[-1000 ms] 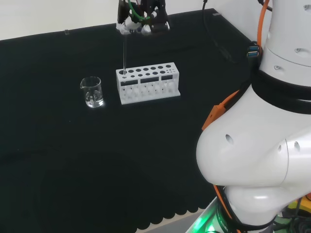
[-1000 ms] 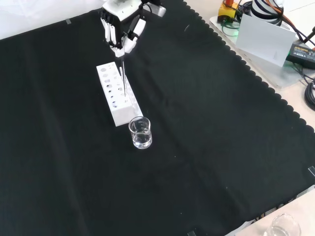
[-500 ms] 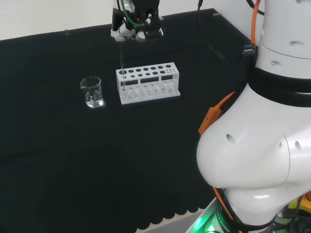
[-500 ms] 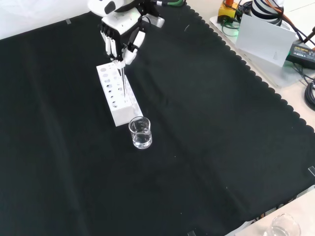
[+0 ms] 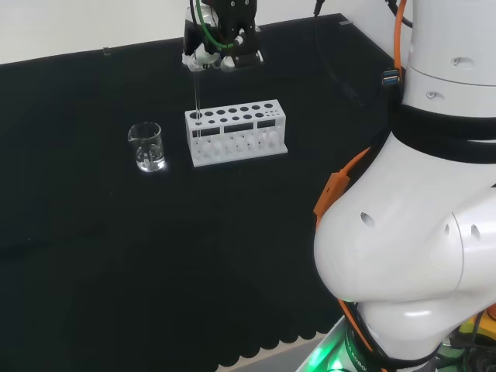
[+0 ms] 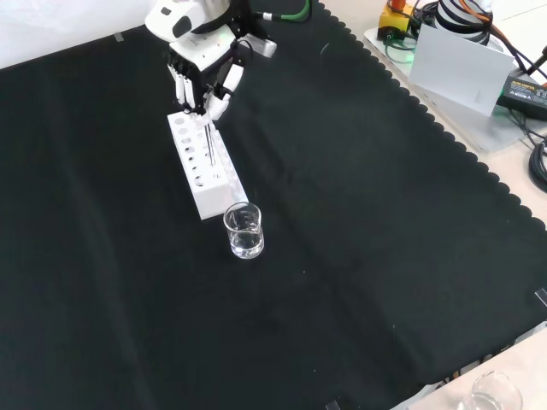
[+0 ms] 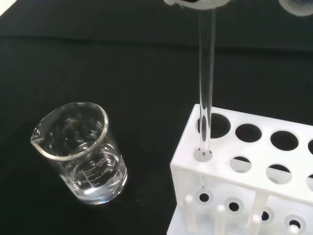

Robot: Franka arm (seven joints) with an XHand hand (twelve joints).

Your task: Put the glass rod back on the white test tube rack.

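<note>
My hand point(image 5: 221, 48) hangs over the left end of the white test tube rack point(image 5: 246, 133) in the head view, with its fingers pinched on the top of the glass rod point(image 5: 196, 97). The rod stands nearly upright. In the wrist view the glass rod point(image 7: 206, 93) runs down into a small hole at the corner of the rack point(image 7: 254, 169), beside the larger holes. In the front view the hand point(image 6: 202, 68) sits above the far end of the rack point(image 6: 208, 184), and the rod point(image 6: 208, 145) drops into it.
A small glass beaker point(image 5: 146, 146) with a little clear liquid stands left of the rack in the head view, and the same beaker point(image 6: 244, 231) sits just in front of the rack in the front view. The arm's white links point(image 5: 411, 232) stand at the head view's right. A white box point(image 6: 457, 64) lies beyond the cloth's edge.
The hand has come down toward the rack's end, and the rod has slid lower into its hole. The beaker and rack have stayed put.
</note>
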